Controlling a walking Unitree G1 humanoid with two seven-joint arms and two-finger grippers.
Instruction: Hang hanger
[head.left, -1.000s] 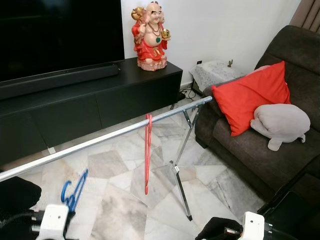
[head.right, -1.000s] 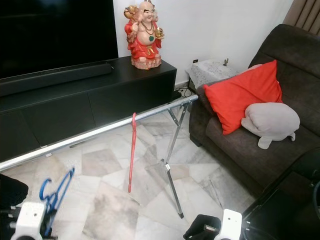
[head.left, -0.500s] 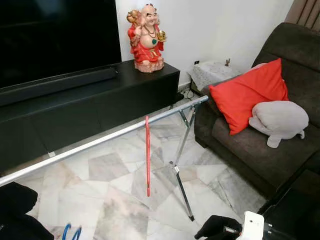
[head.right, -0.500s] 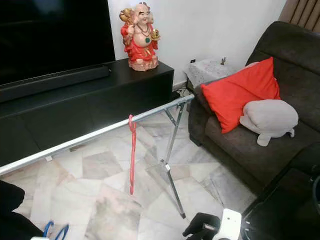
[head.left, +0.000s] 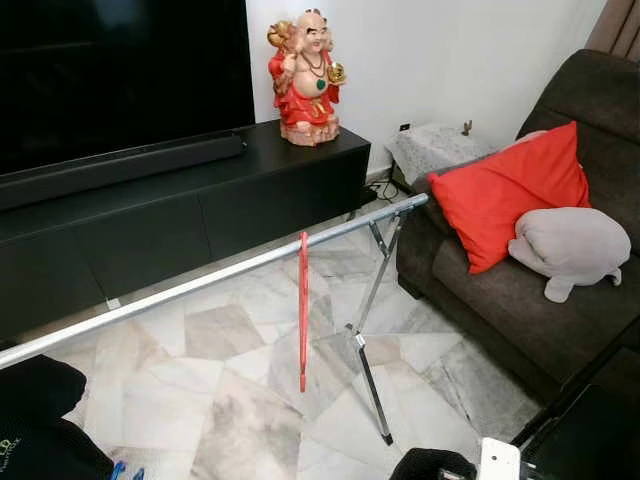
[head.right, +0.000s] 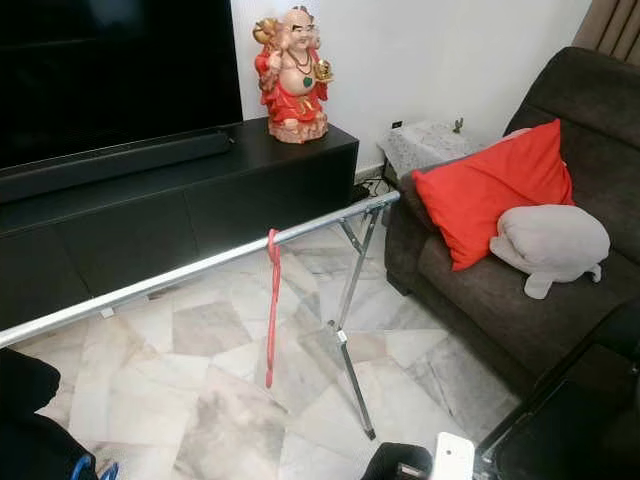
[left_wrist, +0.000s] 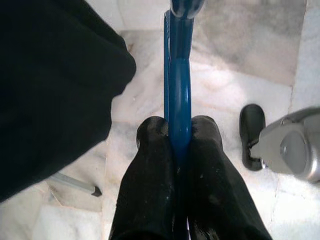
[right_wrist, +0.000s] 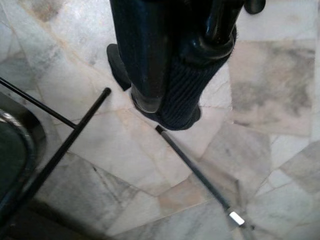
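A blue hanger (left_wrist: 178, 95) is pinched between the two black fingers of my left gripper (left_wrist: 178, 137), which is shut on it low over the marble floor. A sliver of that hanger peeks out at the bottom left corner (head.left: 120, 470). A silver rail (head.left: 220, 278) crosses in front of me from lower left to upper right. A red hanger (head.left: 303, 310) hangs from it near the middle, seen edge-on. My right gripper (right_wrist: 167, 107) hangs low at the bottom right (head.left: 435, 465), fingers together and holding nothing.
The rail's folding leg (head.left: 368, 375) stands on the floor right of the red hanger. Behind it runs a long black TV cabinet (head.left: 180, 210) with a red statue (head.left: 305, 75). A dark sofa (head.left: 500, 300) carries a red cushion (head.left: 510, 190) and a grey plush (head.left: 570, 245).
My left gripper with the blue hanger has dropped from the lower left down to the picture's bottom edge. The right gripper has sunk a little too. The camera has shifted slightly.
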